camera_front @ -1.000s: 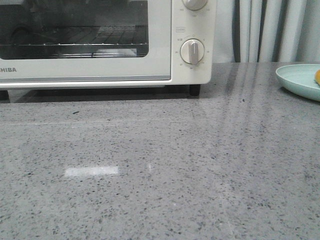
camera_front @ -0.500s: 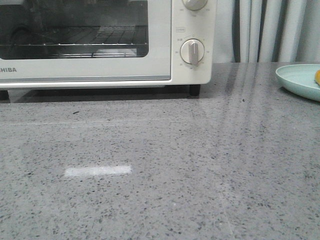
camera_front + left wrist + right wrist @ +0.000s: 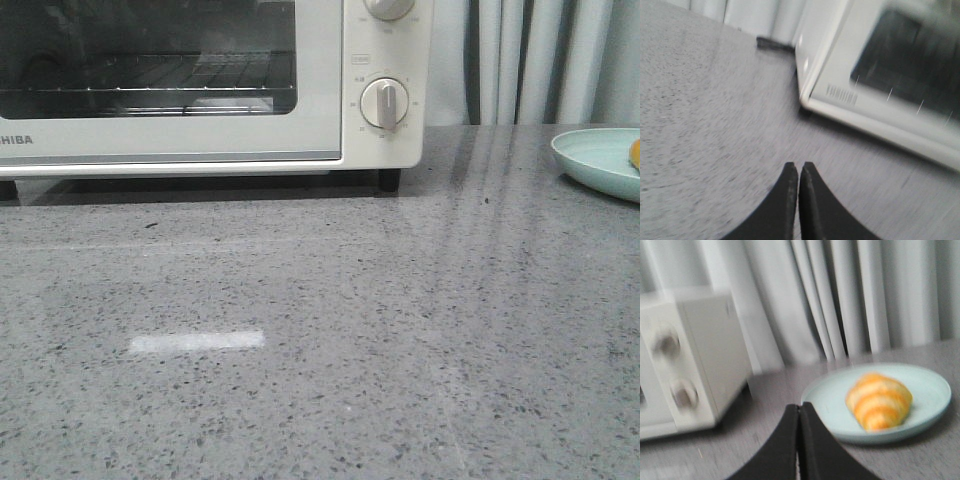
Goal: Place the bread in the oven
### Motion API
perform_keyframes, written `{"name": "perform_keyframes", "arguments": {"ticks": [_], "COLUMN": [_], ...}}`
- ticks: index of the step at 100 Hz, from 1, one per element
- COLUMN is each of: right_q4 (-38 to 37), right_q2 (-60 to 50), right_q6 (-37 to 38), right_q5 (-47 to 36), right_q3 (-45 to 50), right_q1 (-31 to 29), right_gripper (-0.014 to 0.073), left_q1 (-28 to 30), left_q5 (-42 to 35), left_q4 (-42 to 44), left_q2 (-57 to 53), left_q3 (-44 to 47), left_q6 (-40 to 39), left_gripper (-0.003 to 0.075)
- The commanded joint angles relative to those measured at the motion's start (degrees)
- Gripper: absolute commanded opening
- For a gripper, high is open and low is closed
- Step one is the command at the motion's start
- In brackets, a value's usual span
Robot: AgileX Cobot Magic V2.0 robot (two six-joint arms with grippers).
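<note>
Right wrist view: right gripper (image 3: 800, 412) has its fingers pressed together, holding nothing. The bread (image 3: 879, 401) lies on the mint plate (image 3: 827, 390), at about 3 o'clock from the fingertips and near them. The oven (image 3: 695, 355) stands at about 10 o'clock, well apart from the plate.

Left wrist view: left gripper (image 3: 799, 172) likewise closed and empty, with the oven's door corner at about 1 o'clock. Picture is motion-blurred.

Judgement: the oven door looks shut, so it likely needs opening while the right arm fetches the roll. For the pick, open the jaws before descending, straddle the roll across its narrow width and close gently.

Front view shows neither gripper and only an orange sliver of bread at the 3 o'clock edge; the whole roll shows only in the right wrist view. The front view alone shows the wire rack (image 3: 160, 75) behind the glass
</note>
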Motion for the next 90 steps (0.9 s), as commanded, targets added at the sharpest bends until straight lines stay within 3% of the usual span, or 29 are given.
{"name": "perform_keyframes", "arguments": {"ticks": [1, 18, 24, 36, 49, 65, 75, 90], "right_q4": [5.04, 13.94, 15.56, 13.29, 1.88, -8.70, -9.01, -9.01], "right_q2": [-1.19, -1.09, -1.09, -0.31, 4.42, 12.44, 16.57, 19.74], "right_q6": [-0.36, -0.36, -0.36, -0.66, -0.80, -0.79, -0.79, -0.79], "right_q5": [-6.29, -3.11, -1.90, 7.78, 18.47, 19.69, 19.42, 19.53], "right_q3": [0.64, 0.38, -1.20, -7.46, -15.63, -23.09, -25.87, -26.43], "right_q1": [0.11, 0.11, 0.11, 0.11, 0.11, 0.11, 0.11, 0.11], "right_gripper": [-0.0061, -0.0060, -0.0060, -0.0061, -0.0061, -0.0061, -0.0061, -0.0061], "left_q1": [0.08, 0.08, 0.08, -0.53, -1.76, -3.66, -7.69, -15.91], "left_q5": [-9.51, -14.92, -15.10, -6.25, 5.32, 6.86, 7.51, 5.79], "left_q4": [-16.36, -37.36, -39.62, -27.22, -13.35, -13.26, -13.26, -12.83], "left_q2": [0.60, 0.60, 0.60, 0.95, 6.02, 19.66, 27.47, 37.26], "left_q3": [1.25, 0.87, 0.37, -5.84, -18.00, -30.42, -36.61, -43.50], "left_q6": [-0.83, -0.83, -0.83, 3.31, 11.37, 21.93, 28.60, 29.81], "left_gripper": [-0.0021, -0.0021, -0.0021, -0.0021, -0.0021, -0.0021, -0.0021, -0.0021]}}
